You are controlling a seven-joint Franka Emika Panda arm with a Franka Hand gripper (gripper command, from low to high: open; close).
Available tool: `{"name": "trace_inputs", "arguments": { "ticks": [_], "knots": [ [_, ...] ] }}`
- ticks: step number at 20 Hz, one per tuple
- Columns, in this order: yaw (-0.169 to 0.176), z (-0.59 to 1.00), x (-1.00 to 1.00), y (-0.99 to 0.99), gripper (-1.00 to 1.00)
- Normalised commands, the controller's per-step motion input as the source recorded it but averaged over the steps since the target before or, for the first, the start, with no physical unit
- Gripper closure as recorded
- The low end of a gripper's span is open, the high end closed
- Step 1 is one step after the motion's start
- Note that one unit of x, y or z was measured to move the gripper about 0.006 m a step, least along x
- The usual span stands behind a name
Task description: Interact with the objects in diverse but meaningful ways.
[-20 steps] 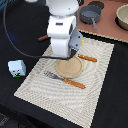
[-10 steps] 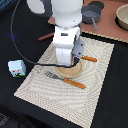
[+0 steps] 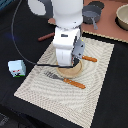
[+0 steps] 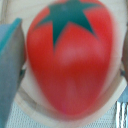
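Wrist view: smooth round red tomato (image 4: 70, 60) w/ green star top, claw fingers (image 4: 11, 70) astride, grip unclear.

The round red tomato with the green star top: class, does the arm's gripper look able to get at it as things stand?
Probably yes. In the wrist view the round red tomato fills the frame on the tan round plate, a grey finger beside it, nothing between. The exterior view hides the tomato behind the gripper.
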Motion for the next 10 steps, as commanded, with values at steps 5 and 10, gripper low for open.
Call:
{"name": "trace_inputs", "arguments": {
  "ticks": [5,10],
  "knots": [
    [-0.015,0.42,0.5,0.03,-1.0],
    [0.019,0.41,0.06,0.47,-1.0]
  ]
}}
